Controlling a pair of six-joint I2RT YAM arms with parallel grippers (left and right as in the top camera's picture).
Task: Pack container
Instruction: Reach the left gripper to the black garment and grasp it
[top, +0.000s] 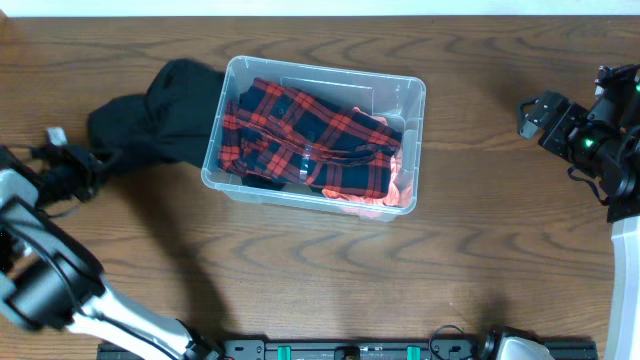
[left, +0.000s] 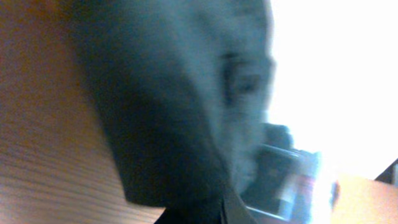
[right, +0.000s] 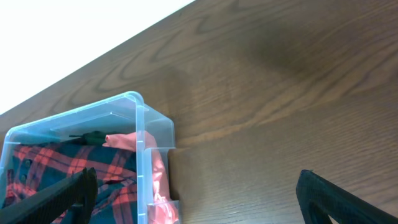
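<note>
Dark brown wood-grain table is filling nearly the whole overhead view. A pale white strip is showing beyond its far edge. A black rail with green fittings is running along the near edge. Even light is casting soft shadows on the wood.

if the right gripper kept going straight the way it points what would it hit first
Probably just the wooden table: the open right gripper faces bare wood. The clear container sits beside that line, so the gripper might clip its corner; depth is unclear.
</note>
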